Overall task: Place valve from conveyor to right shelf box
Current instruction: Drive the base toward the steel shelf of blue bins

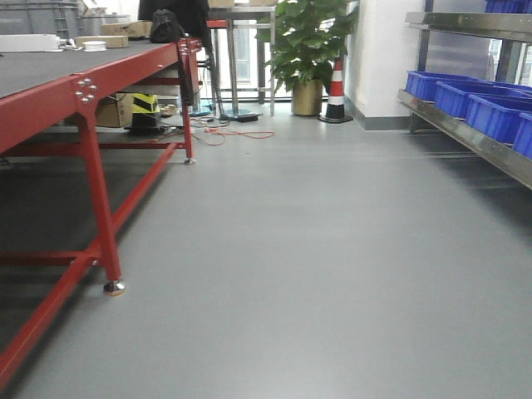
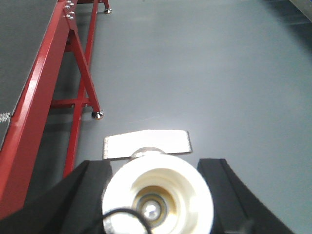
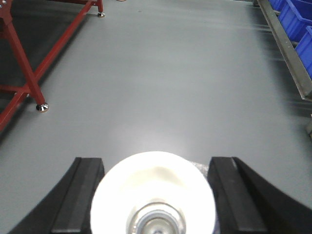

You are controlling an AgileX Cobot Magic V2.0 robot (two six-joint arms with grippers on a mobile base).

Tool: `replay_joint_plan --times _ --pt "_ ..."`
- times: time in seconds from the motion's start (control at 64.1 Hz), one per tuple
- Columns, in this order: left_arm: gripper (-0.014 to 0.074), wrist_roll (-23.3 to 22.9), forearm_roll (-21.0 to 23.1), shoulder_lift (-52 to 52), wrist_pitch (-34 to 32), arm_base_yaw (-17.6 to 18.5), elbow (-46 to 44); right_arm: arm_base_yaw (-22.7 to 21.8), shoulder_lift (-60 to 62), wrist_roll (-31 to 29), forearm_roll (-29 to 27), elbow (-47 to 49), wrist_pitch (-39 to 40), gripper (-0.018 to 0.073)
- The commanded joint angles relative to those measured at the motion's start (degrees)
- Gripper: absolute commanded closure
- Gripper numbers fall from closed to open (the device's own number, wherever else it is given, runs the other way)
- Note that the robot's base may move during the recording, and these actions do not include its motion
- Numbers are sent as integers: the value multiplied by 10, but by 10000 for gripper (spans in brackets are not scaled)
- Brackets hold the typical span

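My left gripper is shut on a valve. Its shiny round body fills the gap between the black fingers, and its flat silver handle points forward over the grey floor. My right gripper is shut on a second valve, a bright round body seen end-on between the fingers. The steel shelf runs along the right wall and holds blue boxes. It also shows at the right edge of the right wrist view. The conveyor is on the left. Neither gripper shows in the front view.
The red-framed conveyor with a dark top stands on the left, its foot on the floor. A potted plant, a striped cone and loose cables are at the far end. Grey floor lies between conveyor and shelf.
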State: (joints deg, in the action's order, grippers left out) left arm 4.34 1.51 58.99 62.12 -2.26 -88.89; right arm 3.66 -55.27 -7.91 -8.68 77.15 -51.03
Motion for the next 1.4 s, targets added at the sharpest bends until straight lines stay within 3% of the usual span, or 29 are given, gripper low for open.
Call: replay_joint_plan --times 0.0,1.389 --pt "707 -4 4 -5 -32 2 -5 -1 6 -1 4 9 44 713" --pt "707 -4 4 -5 -32 2 -5 -1 6 -1 4 9 52 713"
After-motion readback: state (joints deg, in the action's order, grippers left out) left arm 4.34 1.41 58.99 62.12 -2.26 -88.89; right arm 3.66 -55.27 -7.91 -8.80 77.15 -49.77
